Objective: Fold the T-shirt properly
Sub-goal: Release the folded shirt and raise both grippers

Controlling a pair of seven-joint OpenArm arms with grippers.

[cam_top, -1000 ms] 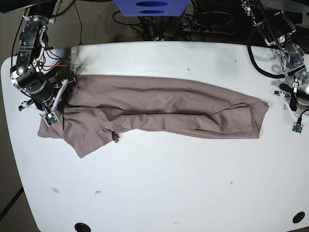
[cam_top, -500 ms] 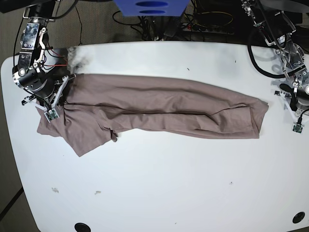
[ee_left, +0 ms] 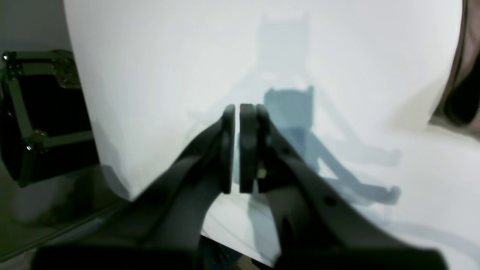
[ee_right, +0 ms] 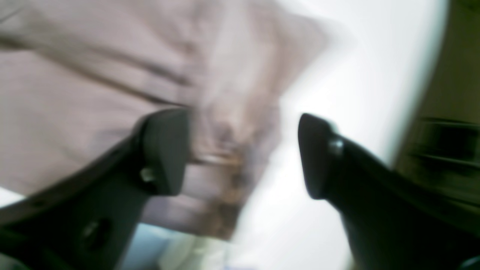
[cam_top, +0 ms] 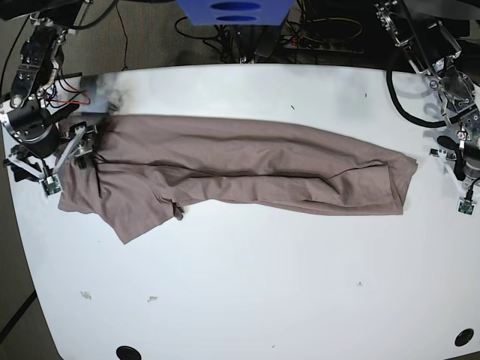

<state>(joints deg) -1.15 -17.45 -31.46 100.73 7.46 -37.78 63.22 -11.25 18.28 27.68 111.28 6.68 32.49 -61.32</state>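
The right gripper (cam_top: pixel 64 154) hangs at the shirt's sleeve end, jaws spread wide with nothing pinched between them; its wrist view, badly blurred, shows brown cloth under one finger (ee_right: pixel 165 150) and bare white table (cam_top: pixel 247 300) under the other. The T-shirt (cam_top: pixel 247 172) lies flat as a long, narrow, already doubled-over band, its long axis running straight from this gripper across to the other arm, the loose sleeve flap splaying out just beside the open jaws and the squared end pointing at the far gripper. For a tidy next fold, the judgement is that each arm should pinch both layers right at an end corner and lift evenly, or the band will skew. The left gripper (ee_left: pixel 236 150) sits just beyond that squared end, fingers all but together on nothing, over bare table
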